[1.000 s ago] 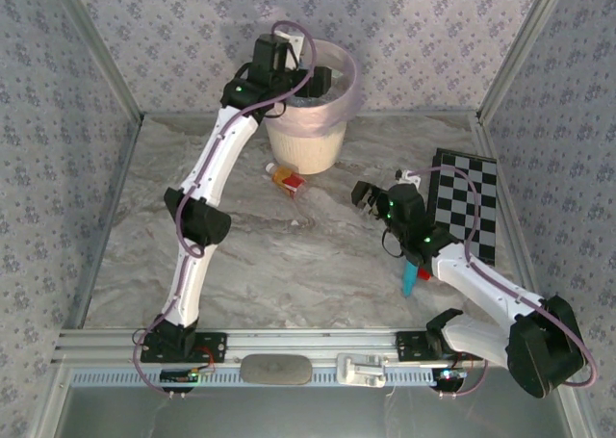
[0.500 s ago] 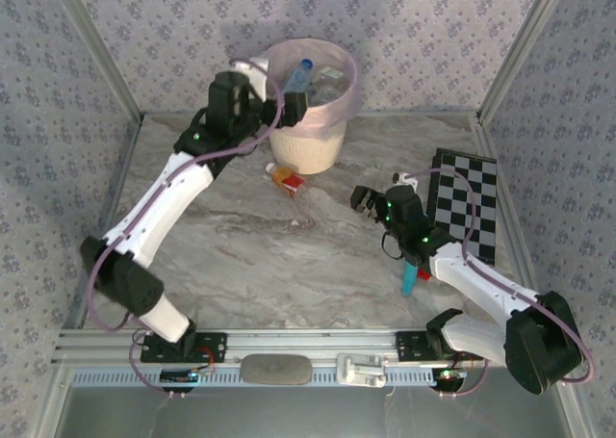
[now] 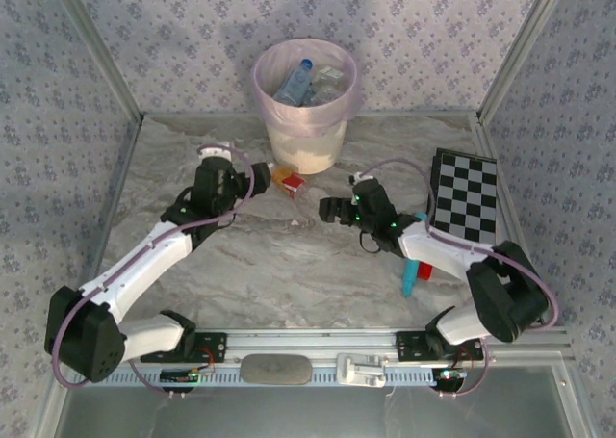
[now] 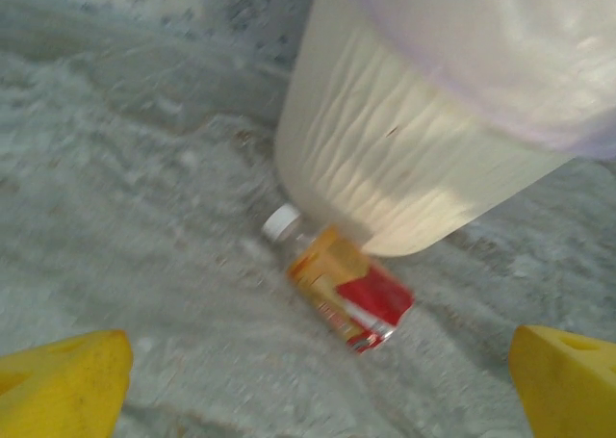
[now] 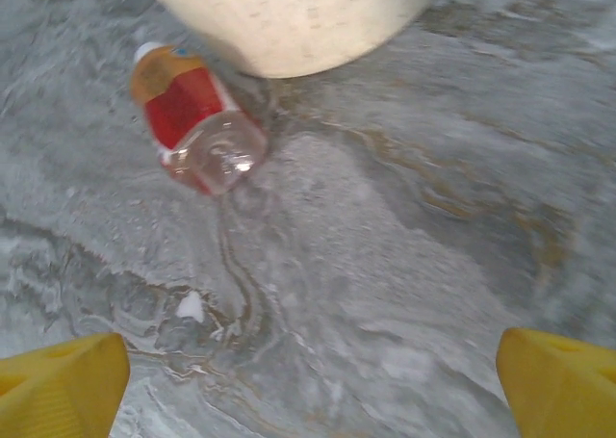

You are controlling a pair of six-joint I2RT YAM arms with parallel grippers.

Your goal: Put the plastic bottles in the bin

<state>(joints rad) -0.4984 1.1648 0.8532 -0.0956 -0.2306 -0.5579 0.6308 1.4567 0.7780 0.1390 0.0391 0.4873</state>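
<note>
A small clear bottle with a white cap and an orange-red label lies on its side on the table, just in front of the bin. The cream bin has a pink liner and holds several bottles. My left gripper is well above the table just left of the lying bottle, open and empty. In the left wrist view the bottle lies ahead between the yellow fingertips. My right gripper is open and empty to the bottle's right. The right wrist view has the bottle at upper left.
A black-and-white chequered board lies at the right. A turquoise stick with a red object beside it lies under the right forearm. The base of the bin stands close behind the bottle. Patterned walls enclose the marbled table.
My left arm has drawn back from over the bin and come down over the table left of the lying bottle. My right gripper has moved left and farther out, toward that bottle.
</note>
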